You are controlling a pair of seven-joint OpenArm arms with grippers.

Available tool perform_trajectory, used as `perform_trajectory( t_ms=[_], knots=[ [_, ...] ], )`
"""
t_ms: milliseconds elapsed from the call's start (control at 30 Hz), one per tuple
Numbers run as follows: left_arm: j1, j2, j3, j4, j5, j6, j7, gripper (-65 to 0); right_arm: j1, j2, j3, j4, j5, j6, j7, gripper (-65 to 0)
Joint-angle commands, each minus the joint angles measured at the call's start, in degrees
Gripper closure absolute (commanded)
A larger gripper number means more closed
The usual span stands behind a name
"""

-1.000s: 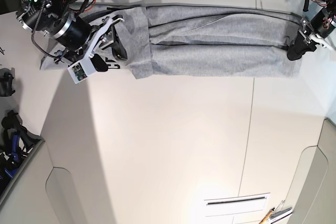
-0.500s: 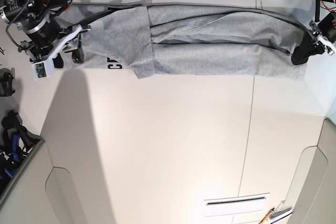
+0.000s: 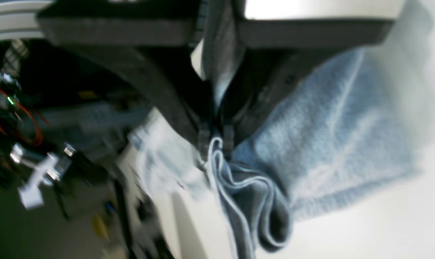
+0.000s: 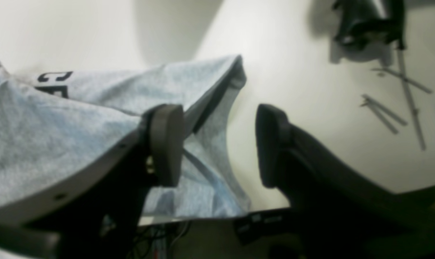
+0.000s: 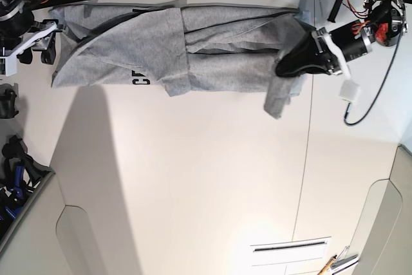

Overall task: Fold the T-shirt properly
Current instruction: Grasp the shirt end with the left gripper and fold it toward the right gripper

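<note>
Crosswise fold in hand: left tool (image 5: pixel 288 64) clamped on the light heather-grey cotton T-shirt's (image 5: pixel 212 56) hem; right tool (image 4: pixel 217 144) apart (empty). Next: carry hem toward the lettering.

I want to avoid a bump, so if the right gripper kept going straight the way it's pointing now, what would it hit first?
Probably the T-shirt. The right gripper is open, one finger over the T-shirt edge; fabric and tabletop show through the gap. Depth is unclear.
</note>
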Motion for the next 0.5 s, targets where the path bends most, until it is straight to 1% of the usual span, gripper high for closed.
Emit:
perform_trajectory(
  t_ms=[0, 133, 267, 333, 467],
  knots=[
    [-1.1, 0.4, 1.4, 1.0, -1.8, -0.5, -1.0, 0.0, 0.0, 0.6, 0.3, -0.1, 0.5, -0.2, 1.0, -31.6],
    [-3.3, 3.3, 8.1, 1.0, -1.8, -0.5, -1.1, 0.0, 0.2, 0.6, 0.3, -3.6, 0.5, -0.2, 1.4, -31.7],
    [-5.3, 5.0, 14.8, 1.0, -1.6, -0.5, -1.9, 0.0, 0.2, 0.9, 0.3, -6.3, 2.0, -0.2, 1.7, -31.6],
    [-6.2, 6.1, 17.8, 1.0, 0.2, -0.5, -2.6, 0.0, 0.2, 0.9, 0.3, -7.0, 2.7, -0.2, 1.7, -31.6],
    [-7.8, 7.5, 23.6, 1.0, 5.7, -0.5, -5.2, 0.0, 0.3, 0.9, 0.3, -7.0, 2.8, -0.2, 1.8, -31.7]
  ],
)
